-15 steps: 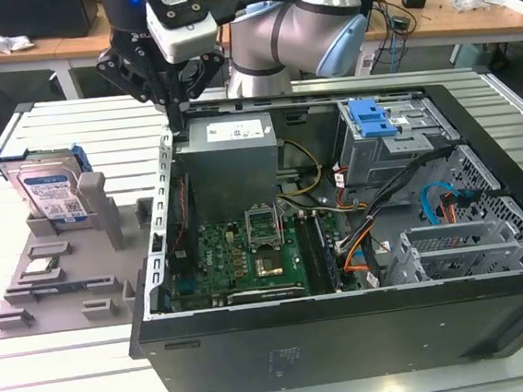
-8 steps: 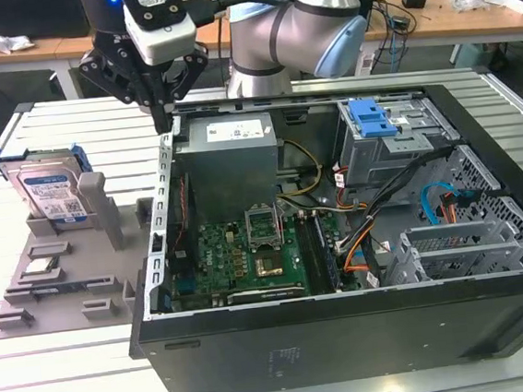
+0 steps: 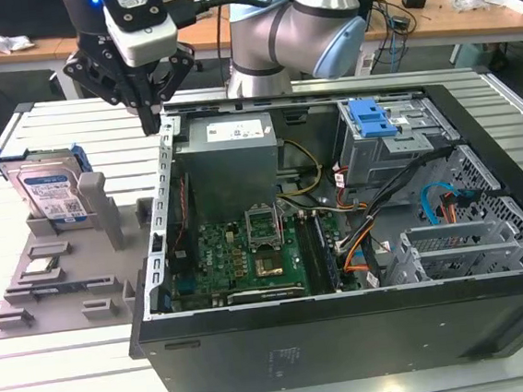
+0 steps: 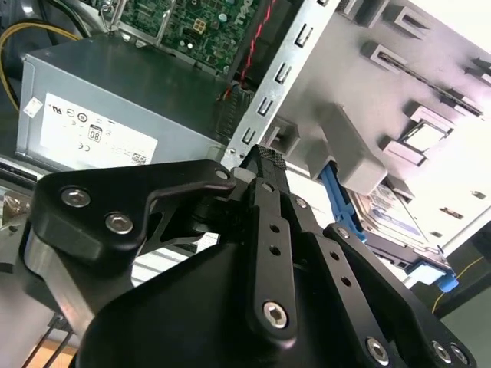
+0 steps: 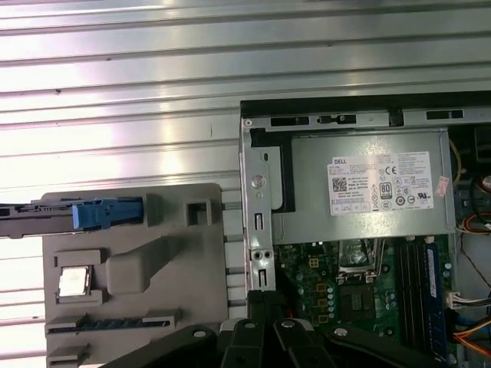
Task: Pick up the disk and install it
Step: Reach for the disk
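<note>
**Slatted bench: disk in its tray, closed fingers over the case wall**

A slatted metal table [image 3: 75,381] carries the work, with cluttered wooden desks behind it. At the exterior view's left sits a grey tray [image 3: 68,305]. The disk [image 3: 50,193] stands on edge in a slot at the tray's far end. Its label faces the camera and its blue bracket runs round its top and sides. A small chip [image 3: 41,266] lies flat nearer the tray's front.

To the right of the disk, raised and well apart from it, the gripper [image 3: 150,121] hangs over the left wall of the open case [image 3: 349,336]. Its fingers are pressed together and hold nothing. In the first wrist view the disk shows edge-on, with the tray's blocks between it and the fingers.

Inside the case, going right, are the power supply [image 3: 230,162], with the motherboard [image 3: 248,253] in front of it. Past them is the drive cage [image 3: 379,161] with its blue latch [image 3: 371,116].
</note>
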Controlling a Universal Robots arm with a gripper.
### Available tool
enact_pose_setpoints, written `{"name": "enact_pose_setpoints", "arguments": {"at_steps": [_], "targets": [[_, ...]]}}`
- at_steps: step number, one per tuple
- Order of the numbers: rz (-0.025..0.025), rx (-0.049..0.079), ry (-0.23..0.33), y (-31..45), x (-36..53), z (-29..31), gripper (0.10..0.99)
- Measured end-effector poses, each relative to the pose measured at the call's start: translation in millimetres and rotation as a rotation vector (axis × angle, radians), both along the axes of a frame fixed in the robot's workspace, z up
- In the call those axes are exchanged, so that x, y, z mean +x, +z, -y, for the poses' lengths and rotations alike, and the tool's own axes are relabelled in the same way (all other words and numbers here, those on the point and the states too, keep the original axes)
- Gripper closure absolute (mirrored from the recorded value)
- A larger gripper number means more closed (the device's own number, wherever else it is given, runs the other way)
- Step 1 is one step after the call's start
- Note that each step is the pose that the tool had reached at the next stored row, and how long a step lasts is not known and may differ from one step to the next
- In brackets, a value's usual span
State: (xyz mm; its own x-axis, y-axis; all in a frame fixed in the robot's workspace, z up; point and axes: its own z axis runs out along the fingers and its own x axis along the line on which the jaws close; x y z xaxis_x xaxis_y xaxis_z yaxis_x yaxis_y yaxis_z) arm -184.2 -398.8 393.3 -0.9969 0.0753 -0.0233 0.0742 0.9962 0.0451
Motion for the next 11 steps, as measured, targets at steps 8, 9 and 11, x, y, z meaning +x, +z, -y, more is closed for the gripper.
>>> {"name": "enact_pose_setpoints", "arguments": {"at_steps": [8, 9, 11], "targets": [[-0.0001, 0.0, 0.0, 0.0, -24.7, 0.0, 0.98], [0.0, 0.0, 0.0, 0.0, -26.9, 0.0, 0.98], [0.0, 0.0, 0.0, 0.0, -31.1, 0.0, 0.98]]}}
